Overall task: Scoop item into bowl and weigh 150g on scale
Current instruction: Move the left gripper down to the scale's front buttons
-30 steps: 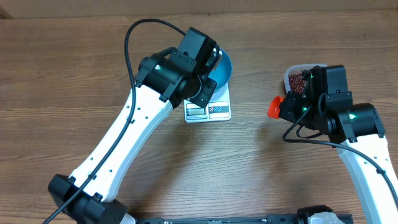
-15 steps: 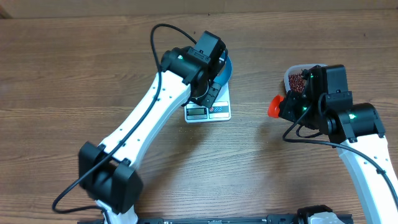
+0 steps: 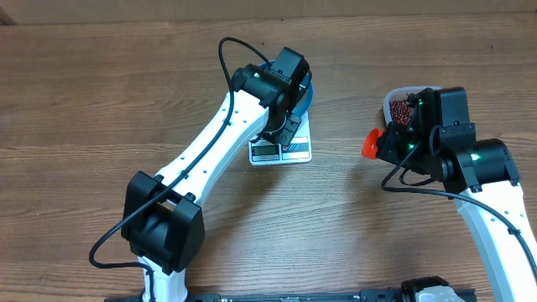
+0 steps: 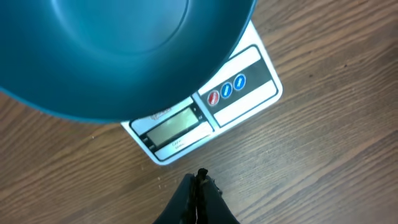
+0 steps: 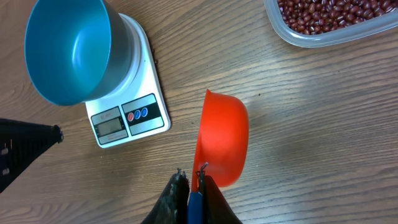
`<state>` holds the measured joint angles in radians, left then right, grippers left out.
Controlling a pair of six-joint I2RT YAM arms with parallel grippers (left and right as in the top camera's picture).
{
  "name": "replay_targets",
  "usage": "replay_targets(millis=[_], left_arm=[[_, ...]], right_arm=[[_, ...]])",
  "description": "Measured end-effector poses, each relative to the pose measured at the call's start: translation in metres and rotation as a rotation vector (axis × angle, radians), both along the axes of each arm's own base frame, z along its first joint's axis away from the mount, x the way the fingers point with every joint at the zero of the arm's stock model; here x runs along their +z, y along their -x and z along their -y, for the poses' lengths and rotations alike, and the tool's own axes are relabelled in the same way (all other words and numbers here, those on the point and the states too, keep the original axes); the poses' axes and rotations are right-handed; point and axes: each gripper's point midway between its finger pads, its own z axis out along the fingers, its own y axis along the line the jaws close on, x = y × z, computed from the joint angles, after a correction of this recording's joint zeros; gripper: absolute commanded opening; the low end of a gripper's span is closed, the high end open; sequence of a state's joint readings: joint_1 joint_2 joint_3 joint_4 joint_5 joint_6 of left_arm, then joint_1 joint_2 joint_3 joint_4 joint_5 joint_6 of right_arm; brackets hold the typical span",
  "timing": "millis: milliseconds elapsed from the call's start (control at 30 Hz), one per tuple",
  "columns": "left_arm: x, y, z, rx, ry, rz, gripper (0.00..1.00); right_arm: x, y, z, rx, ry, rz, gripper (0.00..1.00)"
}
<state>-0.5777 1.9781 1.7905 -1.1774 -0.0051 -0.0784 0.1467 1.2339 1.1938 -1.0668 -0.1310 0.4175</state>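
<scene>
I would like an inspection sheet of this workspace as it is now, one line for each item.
Surface: brown wooden table.
Job's things: blue bowl empty, standing on white scale; beans in clear tub; orange scoop turned on edge.
Clutter: nothing seen.
Grippers: left gripper shut, empty, near the scale's display; right gripper shut on the scoop's blue handle.
Cables: black cable looping above left arm; second cable beside right arm.
Surroundings: pale strip beyond the table's far edge.
</scene>
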Motion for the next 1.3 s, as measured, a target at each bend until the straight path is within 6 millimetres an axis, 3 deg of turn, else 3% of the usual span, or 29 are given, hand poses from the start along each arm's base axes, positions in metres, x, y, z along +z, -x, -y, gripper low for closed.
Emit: replay_targets(millis=[100,267,433,633,900,1067,1133,1300], left_arm=[[-0.007,0.0,0.01,-0.023,0.0,0.055,0.05],[-0.032,0.016,0.02,-0.053,0.031,0.128,0.04],[-0.049,0.017,0.013,-0.032,0.037,0.148,0.04],[-0.044,0.003,0.023,-0.028,0.081,0.212,0.04],[-0.043,0.001,0.025,-0.028,0.087,0.219,0.04],[-0.05,0.006,0.021,-0.027,0.076,0.204,0.15],[-0.051,0.007,0.021,-0.027,0.077,0.197,0.04],[-0.052,0.007,0.023,-0.025,0.09,0.201,0.04]], right_arm=[[0.001,-0.001,0.0,0.0,0.0,0.003,0.09],[0.003,-0.005,-0.001,0.0,-0.004,0.024,0.09],[0.004,-0.006,-0.001,0.0,-0.004,0.029,0.09],[0.005,-0.007,-0.001,0.0,-0.005,0.035,0.1],[0.005,-0.007,-0.001,0.0,-0.005,0.036,0.1],[0.005,-0.007,-0.001,0.0,-0.005,0.035,0.11],[0.005,-0.007,-0.001,0.0,-0.005,0.034,0.11],[0.005,-0.007,-0.001,0.0,-0.005,0.035,0.11]])
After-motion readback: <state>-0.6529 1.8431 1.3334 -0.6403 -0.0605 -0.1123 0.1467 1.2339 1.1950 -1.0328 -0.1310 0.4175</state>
